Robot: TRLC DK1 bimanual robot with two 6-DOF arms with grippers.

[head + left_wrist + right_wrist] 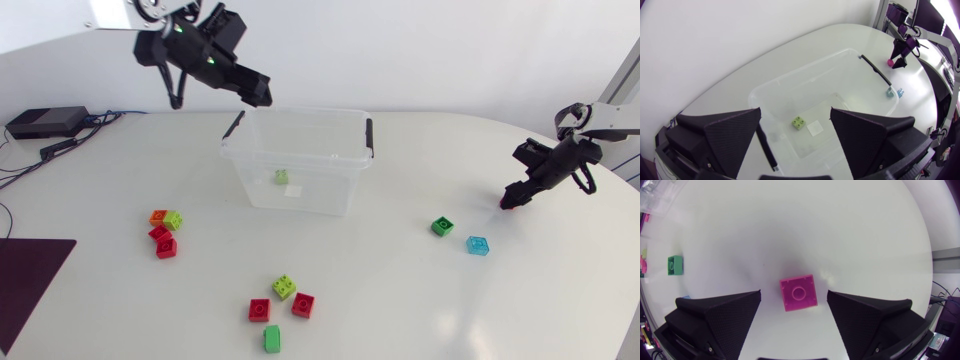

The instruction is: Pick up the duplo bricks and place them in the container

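Hovering above a clear plastic container (300,111) with black handles, the left gripper (796,114) holds its fingers wide apart and empty, while a lime-green duplo brick (799,122) lies on the container's floor. Across the white table (400,290), the right gripper (794,296) stands open, a square magenta duplo brick (799,292) between its fingers, untouched. A green brick (442,226) and a light-blue brick (478,244) lie nearby.

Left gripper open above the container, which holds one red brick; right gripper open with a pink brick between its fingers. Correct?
The brick in the container is light green, not red; the left wrist view shows it. The rest stands: left gripper open above it, right gripper open, pink brick between its fingers.
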